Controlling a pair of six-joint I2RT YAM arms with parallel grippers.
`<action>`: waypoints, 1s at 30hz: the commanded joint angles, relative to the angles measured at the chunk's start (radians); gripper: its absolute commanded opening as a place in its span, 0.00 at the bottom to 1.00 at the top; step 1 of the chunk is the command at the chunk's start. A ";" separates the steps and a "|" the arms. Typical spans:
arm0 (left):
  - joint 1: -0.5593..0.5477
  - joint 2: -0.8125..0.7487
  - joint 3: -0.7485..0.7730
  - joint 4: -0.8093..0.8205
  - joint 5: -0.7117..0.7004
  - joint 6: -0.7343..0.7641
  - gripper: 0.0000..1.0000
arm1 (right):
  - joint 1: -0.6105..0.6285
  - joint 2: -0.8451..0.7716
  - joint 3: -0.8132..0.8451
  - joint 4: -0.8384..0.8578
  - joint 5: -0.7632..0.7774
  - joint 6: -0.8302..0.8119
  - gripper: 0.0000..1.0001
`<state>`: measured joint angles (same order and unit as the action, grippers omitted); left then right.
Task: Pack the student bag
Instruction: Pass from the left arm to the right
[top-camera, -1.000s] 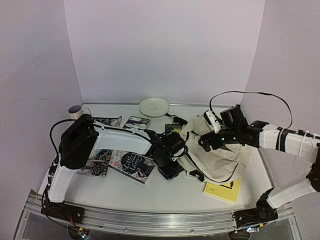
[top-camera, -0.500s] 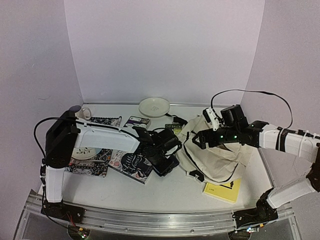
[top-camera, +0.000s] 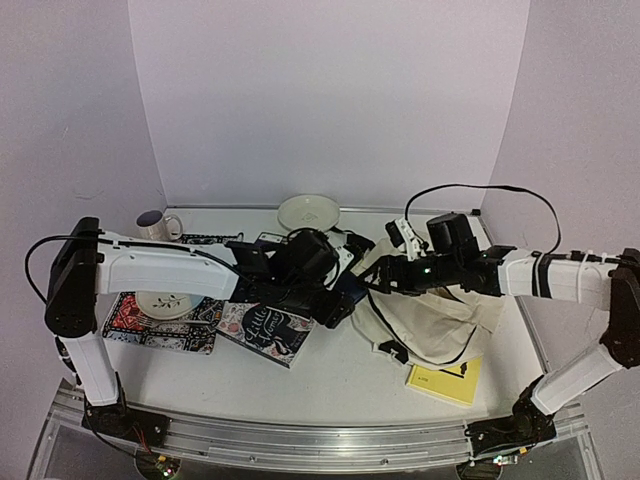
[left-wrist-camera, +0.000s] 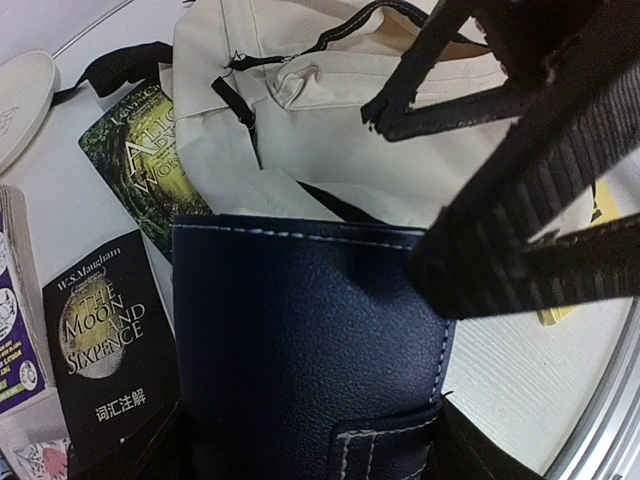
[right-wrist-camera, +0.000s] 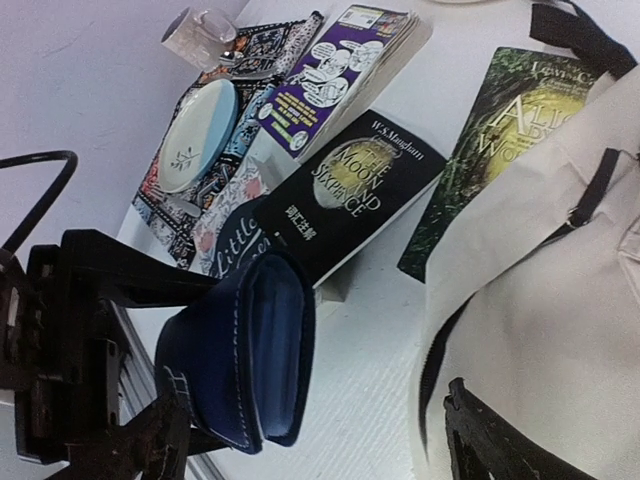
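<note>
pale lilac walls close in a white table (top-camera: 330, 385), and the bag (top-camera: 445, 325) lies slumped on its right half, zipped edge turned toward the middle, with a yellow book (top-camera: 445, 383) in front of it near the table's edge. a second ago my left arm already reached out across the books, its claw low at the bag's near-left corner. now the arm is still stretched out across the books (top-camera: 265, 330), and my left claw (top-camera: 332, 295) has drawn back and up, clamped on the navy notebook (right-wrist-camera: 240, 350). the notebook stands on edge with its blue page block facing the bag. the right wrist view shows a strip of bare table between notebook and cloth, so nothing is inside yet. my right claw (top-camera: 385, 278) has slid left along the bag's top in that same second. its jaws stand wide apart and grip nothing that i can see, with one finger (right-wrist-camera: 490, 440) lying against the cream cloth. whether it is hooked into the opening i cannot tell. i judge this to be the line-up before insertion. the notebook is aimed, but the mouth looks slack and mostly flat, so my right claw probably has to lift or spread the edge before my left can push the notebook in without snagging the strap (right-wrist-camera: 600, 170).
</note>
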<state>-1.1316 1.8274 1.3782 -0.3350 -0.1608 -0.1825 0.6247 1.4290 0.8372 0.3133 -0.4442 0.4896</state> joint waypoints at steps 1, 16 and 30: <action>0.000 -0.068 -0.031 0.157 -0.012 0.017 0.73 | 0.005 0.025 0.033 0.079 -0.101 0.080 0.84; 0.000 -0.115 -0.119 0.324 0.057 0.065 0.74 | 0.004 0.083 0.036 0.161 -0.177 0.141 0.48; 0.068 -0.190 -0.273 0.504 0.119 -0.080 0.94 | 0.004 0.034 0.005 0.303 -0.169 0.210 0.00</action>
<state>-1.1076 1.7164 1.1446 0.0449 -0.0981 -0.1894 0.6289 1.5017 0.8394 0.5145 -0.6122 0.6592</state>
